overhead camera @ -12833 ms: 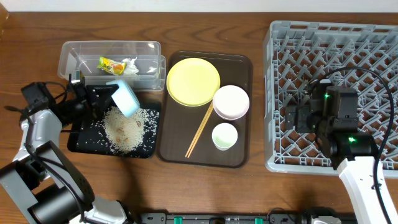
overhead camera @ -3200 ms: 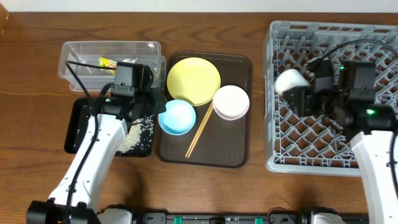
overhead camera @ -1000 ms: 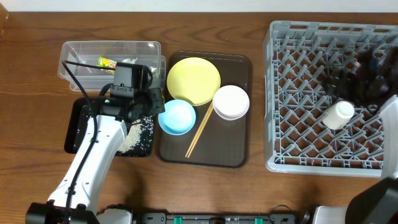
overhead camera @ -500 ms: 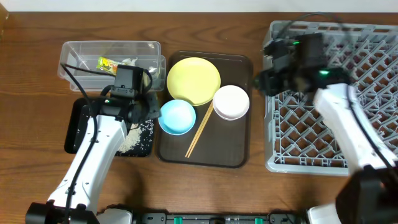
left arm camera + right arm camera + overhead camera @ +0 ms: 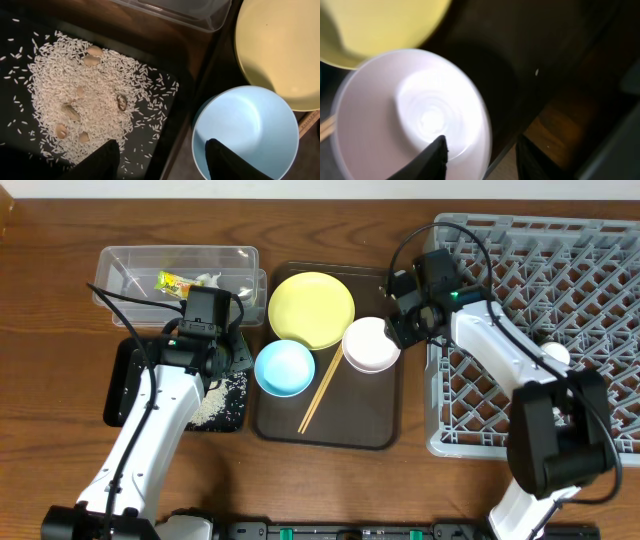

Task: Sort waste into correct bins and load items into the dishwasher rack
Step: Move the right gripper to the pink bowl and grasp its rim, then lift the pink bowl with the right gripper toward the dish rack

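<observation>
The light blue bowl (image 5: pixel 285 367) (image 5: pixel 245 132) sits on the brown tray beside the yellow plate (image 5: pixel 311 310), white bowl (image 5: pixel 372 345) (image 5: pixel 395 125) and chopsticks (image 5: pixel 322 388). My left gripper (image 5: pixel 232 348) (image 5: pixel 162 162) is open, one finger over the rice (image 5: pixel 85 100) in the black tray (image 5: pixel 128 385), the other over the blue bowl. My right gripper (image 5: pixel 398 330) (image 5: pixel 482 160) is open and straddles the white bowl's right rim with gaps on both sides. The white cup (image 5: pixel 553 357) lies in the dishwasher rack (image 5: pixel 500 435).
The clear tub (image 5: pixel 120 265) at back left holds the yellow-green wrapper (image 5: pixel 177 281) and white tissue (image 5: pixel 208 280). The brown serving tray (image 5: pixel 370 425) lies between the black tray and the rack. My right arm reaches from the rack's near side across its left wall.
My right arm left the cup in the rack and swung left to the white bowl, its jaws narrowing. My left gripper opened wider by the blue bowl.
</observation>
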